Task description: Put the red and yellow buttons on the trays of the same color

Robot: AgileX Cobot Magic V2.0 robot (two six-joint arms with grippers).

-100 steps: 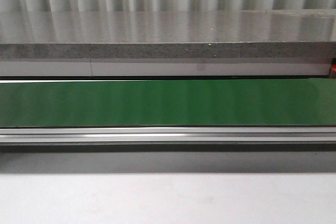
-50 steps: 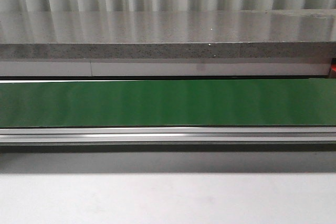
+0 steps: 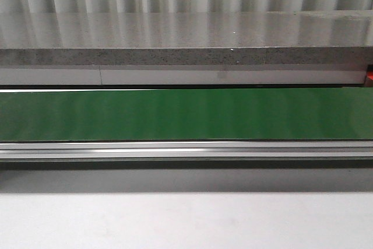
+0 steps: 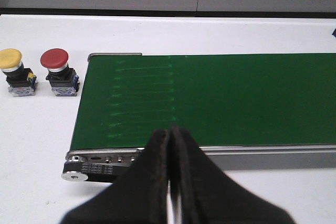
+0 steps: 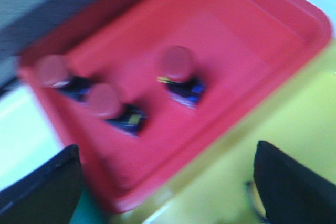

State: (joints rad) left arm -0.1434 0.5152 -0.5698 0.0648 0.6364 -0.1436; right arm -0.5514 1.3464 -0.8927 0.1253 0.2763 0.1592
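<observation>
The left gripper [image 4: 170, 135] has its black jaws pressed together, holding nothing, and hangs over the near edge of the green conveyor belt [image 4: 220, 98]. The two buttons not yet sorted stand on the white bench [image 4: 31, 145] just off the belt's end roller: a red mushroom-head push button [image 4: 56, 69] nearest the belt and a yellow mushroom-head push button [image 4: 16, 71] just beyond it, side by side, both upright on their dark switch bodies. From the jaws they lie ahead and off to one side, past the belt's end. The left arm looks the nearer one, and its jaws would need to part before closing on either cap.

The right gripper [image 5: 168, 182] has its jaws wide apart and empty above the red plastic tray [image 5: 273, 40], which holds three red buttons; the view is blurred. The yellow tray [image 5: 294, 114] touches the red tray's edge.

Nothing stands between the left jaws and the red button except the belt's metal end frame [image 4: 86, 169]. The front view shows only the belt and a grey stone ledge [image 3: 186, 39].
</observation>
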